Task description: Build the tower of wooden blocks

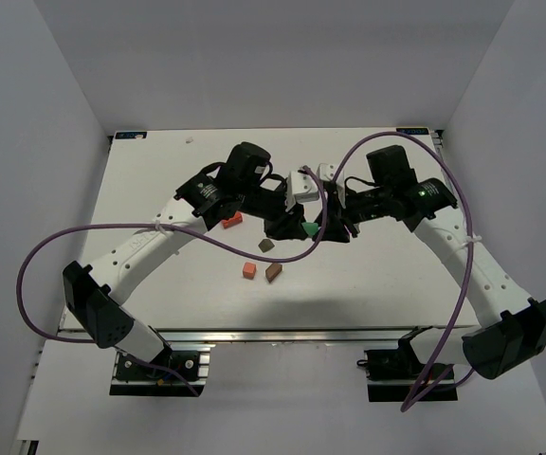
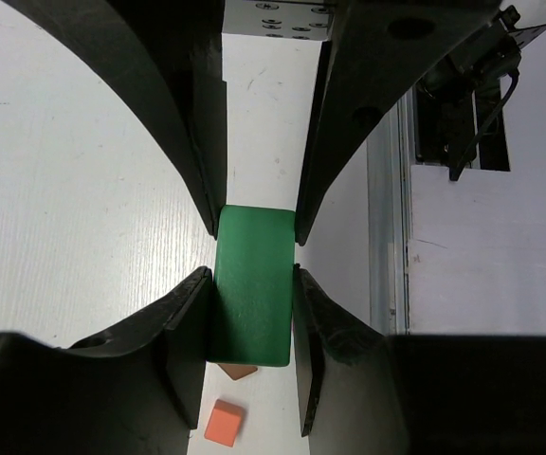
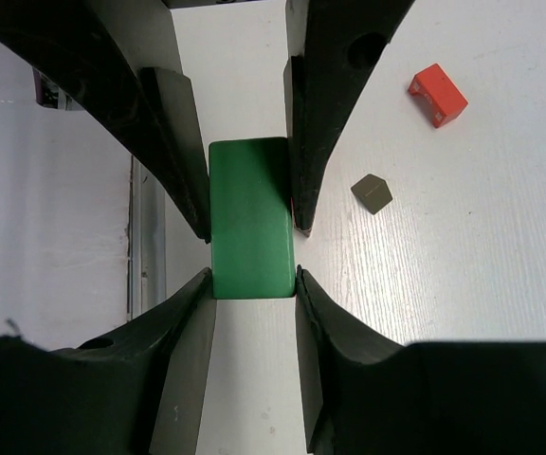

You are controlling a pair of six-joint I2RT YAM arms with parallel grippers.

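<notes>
The mint-green slab (image 1: 308, 229) hangs above the table centre, held between both grippers. My left gripper (image 1: 297, 227) is shut on one end of it; in the left wrist view (image 2: 251, 280) the slab (image 2: 252, 303) fills the gap between my fingers. My right gripper (image 1: 322, 227) is shut on the other end, its fingers filled by the slab in the right wrist view (image 3: 251, 282). On the table lie the red notched piece (image 1: 232, 221), a dark brown piece (image 1: 265, 245), the orange cube (image 1: 248, 271) and a brown piece (image 1: 273, 273). No tower shows.
The red piece (image 3: 438, 94) and a dark brown piece (image 3: 372, 192) lie to the left of the right gripper. The orange cube (image 2: 224, 422) and a brown piece (image 2: 238, 372) lie under the left gripper. Purple cables (image 1: 55, 256) loop beside both arms. The table's near edge (image 1: 282, 330) runs below.
</notes>
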